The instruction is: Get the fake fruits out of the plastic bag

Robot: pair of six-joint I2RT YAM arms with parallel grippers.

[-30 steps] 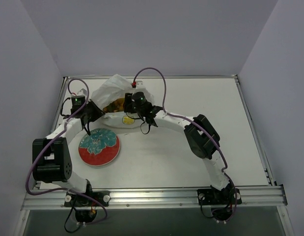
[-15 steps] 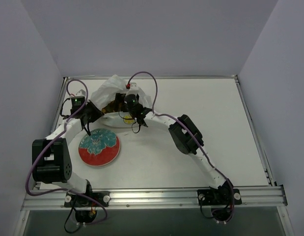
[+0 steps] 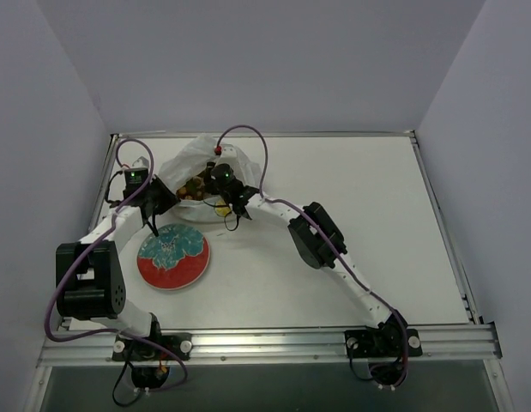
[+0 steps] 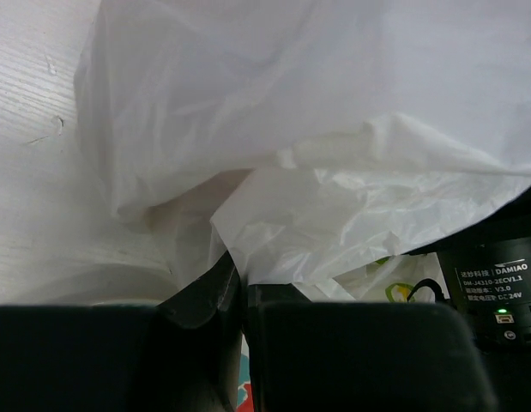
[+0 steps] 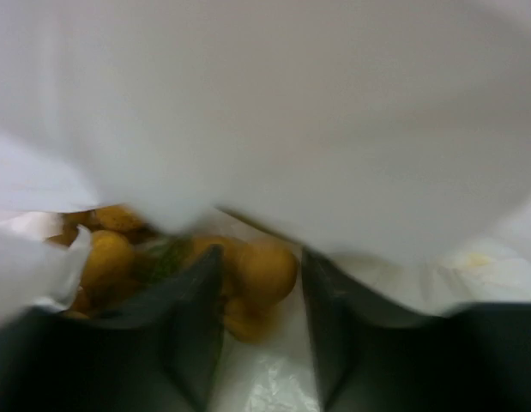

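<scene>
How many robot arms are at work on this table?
2. The left arm reaches the left edge of the plastic bag; the right arm stretches into its mouth, by the fake fruits. None hidden.

The left gripper [image 4: 241, 300] has its fingers [image 4: 351, 352] pressed together on a fold of the plastic bag [image 4: 316, 154].

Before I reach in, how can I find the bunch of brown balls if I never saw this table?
Look to the far left of the table, where the crinkled white bag lies beyond the plate. In its open mouth, just ahead of the right fingers, sits the bunch. It is the only cluster of tan-brown balls with green leaves; all around is white plastic.
</scene>
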